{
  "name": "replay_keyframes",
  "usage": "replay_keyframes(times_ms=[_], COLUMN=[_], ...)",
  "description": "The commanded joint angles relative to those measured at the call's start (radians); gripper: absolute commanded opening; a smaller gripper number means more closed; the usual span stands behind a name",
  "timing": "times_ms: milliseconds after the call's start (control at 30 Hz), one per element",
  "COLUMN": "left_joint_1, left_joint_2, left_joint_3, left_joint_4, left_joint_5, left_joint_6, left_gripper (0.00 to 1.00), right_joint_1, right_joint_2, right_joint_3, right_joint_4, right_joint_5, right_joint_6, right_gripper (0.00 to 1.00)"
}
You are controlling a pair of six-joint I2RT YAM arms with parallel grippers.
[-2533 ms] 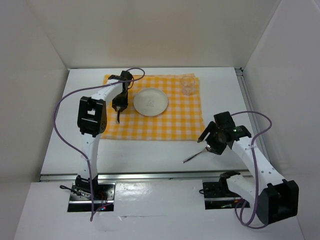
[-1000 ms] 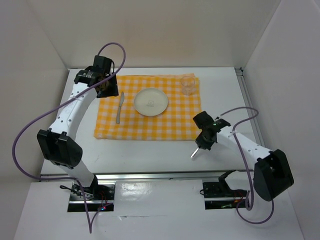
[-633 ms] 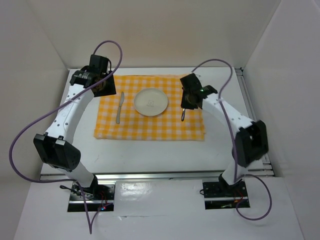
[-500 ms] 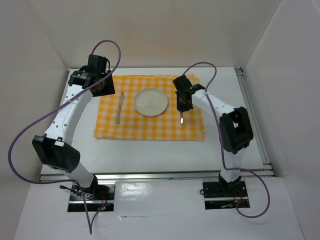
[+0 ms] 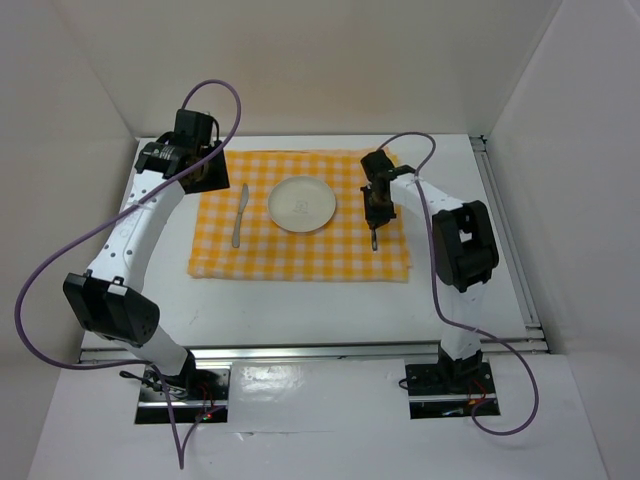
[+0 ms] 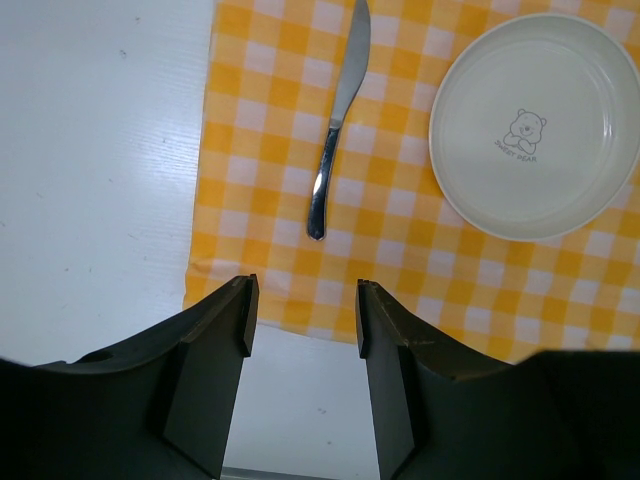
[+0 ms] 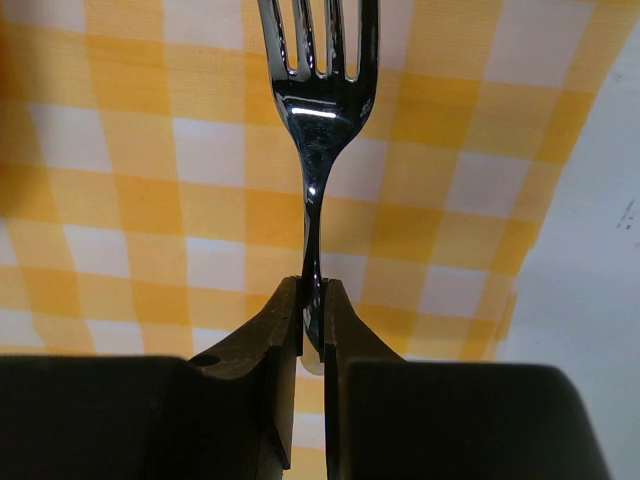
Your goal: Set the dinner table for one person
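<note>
Shows, from above, a large white table (image 5: 300, 300) with a metal rail (image 5: 300, 350) along its near edge. Toward the far side of the table, a yellow-and-white checked cloth (image 5: 300, 255) spread flat. At the cloth's middle, a round white plate (image 5: 301, 204) with a small bear print (image 6: 524, 130). Left of the plate and apart from it, a knife (image 5: 239, 215) lying on the cloth, running near to far. Right of the plate, over the cloth, the right gripper (image 5: 375, 205) pinched narrow on the handle of a fork (image 7: 318, 100), tines pointing away from the fingers (image 7: 270, 330) and toward the far edge. Cannot tell whether the fork touches the cloth or hangs just above it. At the cloth's far left corner, the left gripper (image 5: 200, 170) raised above the table, jaws partly apart with nothing between them, looking down on knife, plate and the cloth's left edge.
</note>
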State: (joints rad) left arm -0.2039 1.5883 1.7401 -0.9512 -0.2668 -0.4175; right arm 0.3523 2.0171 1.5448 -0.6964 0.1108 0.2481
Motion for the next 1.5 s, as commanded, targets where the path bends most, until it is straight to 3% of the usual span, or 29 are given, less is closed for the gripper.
replay_keyframes(times_ms=[0, 700, 833, 933, 1033, 1233, 1367, 1467], left_joint_1=[0.003, 0.003, 0.003, 0.003, 0.003, 0.003, 0.003, 0.003], left_joint_2=[-0.036, -0.037, -0.047, -0.047, -0.056, -0.056, -0.066, -0.067], left_joint_3=[-0.007, -0.027, -0.036, -0.036, -0.045, -0.045, -0.036, -0.027], left_joint_4=[0.008, 0.008, 0.008, 0.008, 0.008, 0.008, 0.008, -0.001], left_joint_5=[0.003, -0.015, -0.015, -0.015, -0.015, -0.015, -0.015, -0.015], left_joint_6=[0.020, 0.029, 0.029, 0.029, 0.029, 0.029, 0.020, 0.020], left_gripper=[0.60, 0.60, 0.60, 0.60, 0.60, 0.60, 0.60, 0.60], right_joint_1=[-0.004, -0.044, -0.055, -0.055, -0.055, -0.055, -0.055, -0.046], right_joint_2=[0.019, -0.017, -0.006, -0.006, -0.006, -0.006, -0.088, -0.159], right_joint_3=[0.043, -0.020, -0.020, -0.020, -0.020, 0.014, 0.061, 0.151], right_joint_4=[-0.020, -0.078, -0.060, -0.039, -0.029, -0.051, -0.089, -0.159], right_joint_5=[-0.052, -0.128, -0.118, -0.097, -0.097, -0.088, -0.079, -0.059], right_joint_6=[-0.027, 0.056, 0.065, 0.074, 0.063, 0.054, 0.063, 0.063], right_gripper=[0.00, 0.00, 0.13, 0.17, 0.39, 0.62, 0.77, 0.80])
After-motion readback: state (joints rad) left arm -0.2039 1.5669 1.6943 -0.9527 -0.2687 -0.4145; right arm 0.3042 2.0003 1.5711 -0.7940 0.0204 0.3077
